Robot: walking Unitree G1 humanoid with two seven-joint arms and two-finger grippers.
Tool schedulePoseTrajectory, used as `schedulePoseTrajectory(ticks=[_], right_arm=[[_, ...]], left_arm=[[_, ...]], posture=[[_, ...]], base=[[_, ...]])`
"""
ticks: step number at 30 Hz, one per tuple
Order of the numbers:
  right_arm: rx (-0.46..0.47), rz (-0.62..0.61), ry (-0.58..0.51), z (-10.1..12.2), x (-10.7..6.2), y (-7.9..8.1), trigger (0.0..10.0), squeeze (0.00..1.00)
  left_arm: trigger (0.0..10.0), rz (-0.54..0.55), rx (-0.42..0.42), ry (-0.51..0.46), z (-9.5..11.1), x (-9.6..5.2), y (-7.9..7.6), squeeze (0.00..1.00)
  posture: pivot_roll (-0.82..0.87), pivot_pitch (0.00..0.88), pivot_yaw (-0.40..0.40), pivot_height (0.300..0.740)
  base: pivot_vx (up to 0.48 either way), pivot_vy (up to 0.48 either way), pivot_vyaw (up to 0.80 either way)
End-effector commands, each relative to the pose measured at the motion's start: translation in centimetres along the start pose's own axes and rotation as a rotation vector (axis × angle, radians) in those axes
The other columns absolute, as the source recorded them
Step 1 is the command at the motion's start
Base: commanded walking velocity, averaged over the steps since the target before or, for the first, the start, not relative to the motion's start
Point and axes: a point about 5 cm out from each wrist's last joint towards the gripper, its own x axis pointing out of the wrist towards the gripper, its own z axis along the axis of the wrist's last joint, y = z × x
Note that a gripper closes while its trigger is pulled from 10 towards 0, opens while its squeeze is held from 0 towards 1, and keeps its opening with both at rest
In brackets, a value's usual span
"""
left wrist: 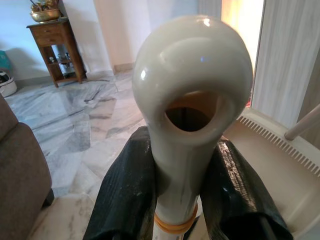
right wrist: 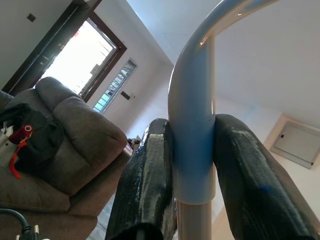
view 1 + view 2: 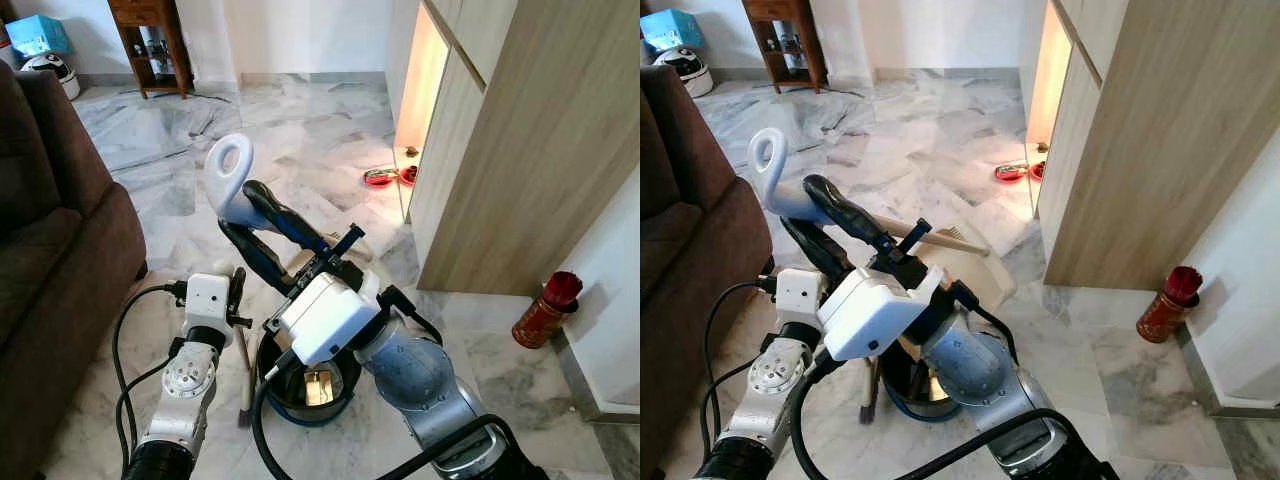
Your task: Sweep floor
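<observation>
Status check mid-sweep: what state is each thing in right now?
left gripper: shut on the cream loop handle.
right gripper: shut on the white loop handle.
dustpan: held up off the floor; the part in view looks bare.
red canister: upright by the wall.

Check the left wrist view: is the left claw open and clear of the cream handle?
No, its two black fingers press against both sides of the cream handle.

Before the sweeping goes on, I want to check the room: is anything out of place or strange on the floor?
Nothing looks spilled or broken. A red canister stands on the marble floor beside the wooden cabinet, and two red bowls sit in the lit doorway; these may obstruct sweeping.
</observation>
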Motion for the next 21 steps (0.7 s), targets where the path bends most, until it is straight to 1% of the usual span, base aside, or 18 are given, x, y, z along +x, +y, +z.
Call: schedulePoseTrajectory(ticks=[1,3,5,6,8,9,10,11,12,13,14,16,17,19,20,21], right_arm=[[-0.05,-0.01,-0.087,1.6,0.4,-0.6,10.0,0.0],[-0.052,-0.039,-0.067,1.2,0.3,-1.0,10.0,0.0],[-0.085,-0.07,-0.041,0.7,0.1,-1.6,10.0,0.0],[-0.085,-0.07,-0.041,0.7,0.1,-1.6,10.0,0.0],[-0.126,-0.095,-0.012,0.2,-0.1,-2.3,10.0,0.0],[-0.153,-0.121,0.009,-0.1,-0.3,-2.8,10.0,0.0],[-0.206,-0.191,0.054,-0.7,-0.7,-4.0,10.0,0.0],[-0.206,-0.191,0.054,-0.7,-0.7,-4.0,10.0,0.0],[-0.215,-0.226,0.067,-1.0,-0.9,-4.6,10.0,0.0],[-0.232,-0.264,0.088,-1.3,-1.2,-5.3,10.0,0.0],[-0.244,-0.336,0.133,-2.0,-1.8,-6.6,10.0,0.0],[-0.255,-0.393,0.186,-2.8,-2.6,-7.6,10.0,0.0],[-0.259,-0.408,0.201,-3.0,-2.8,-7.9,10.0,0.0],[-0.243,-0.481,0.25,-3.8,-3.8,-8.9,10.0,0.0],[-0.24,-0.488,0.254,-3.8,-4.0,-9.0,10.0,0.0],[-0.22,-0.539,0.279,-4.3,-4.6,-9.6,10.0,0.0]], left_arm=[[10.0,0.0,0.007,-0.058,1.0,0.4,0.1,0.0],[10.0,0.0,0.006,-0.057,1.0,0.4,0.0,0.0],[10.0,0.0,0.006,-0.057,1.0,0.4,0.0,0.0],[10.0,0.0,0.006,-0.057,1.0,0.4,0.0,0.0],[10.0,0.0,0.006,-0.055,1.0,0.4,0.0,0.0],[10.0,0.0,0.006,-0.054,1.0,0.4,0.0,0.0],[10.0,0.001,0.006,-0.054,1.0,0.4,0.0,0.0],[10.0,0.001,0.006,-0.054,1.0,0.4,0.0,0.0],[10.0,0.001,0.006,-0.053,1.0,0.4,0.0,0.0],[10.0,0.001,0.005,-0.053,1.0,0.4,0.0,0.0],[10.0,0.001,0.005,-0.052,0.9,0.4,0.0,0.0],[10.0,0.0,0.005,-0.05,0.9,0.4,0.0,0.0],[10.0,0.0,0.005,-0.05,0.9,0.4,0.0,0.0],[10.0,-0.002,0.006,-0.048,0.9,0.3,0.0,0.0],[10.0,-0.003,0.006,-0.047,0.9,0.3,0.0,0.0],[10.0,-0.003,0.006,-0.047,0.8,0.3,0.1,0.0]], posture=[[-0.01,0.059,0.031,0.74],[-0.01,0.057,0.03,0.74],[-0.01,0.057,0.03,0.74],[-0.01,0.057,0.03,0.74],[-0.02,0.055,0.029,0.74],[-0.01,0.057,0.028,0.74],[-0.01,0.057,0.028,0.74],[-0.01,0.057,0.028,0.74],[-0.01,0.056,0.028,0.74],[-0.01,0.056,0.028,0.74],[-0.01,0.056,0.028,0.74],[-0.01,0.056,0.028,0.74],[-0.01,0.056,0.028,0.74],[-0.01,0.056,0.028,0.74],[-0.01,0.056,0.028,0.74],[-0.01,0.06,0.03,0.74]], base=[[0.0,0.0,0.0],[0.0,0.0,0.0],[0.0,0.0,0.0],[0.0,0.0,0.0],[0.0,0.0,0.0],[0.0,0.0,0.0],[0.0,0.0,0.0],[0.0,0.0,0.0],[0.0,0.0,0.0],[0.0,0.0,0.0],[0.0,0.0,0.0],[0.0,0.0,0.0],[0.0,0.0,0.0],[0.0,0.0,0.0],[0.0,0.0,0.0],[0.0,0.0,0.0]])
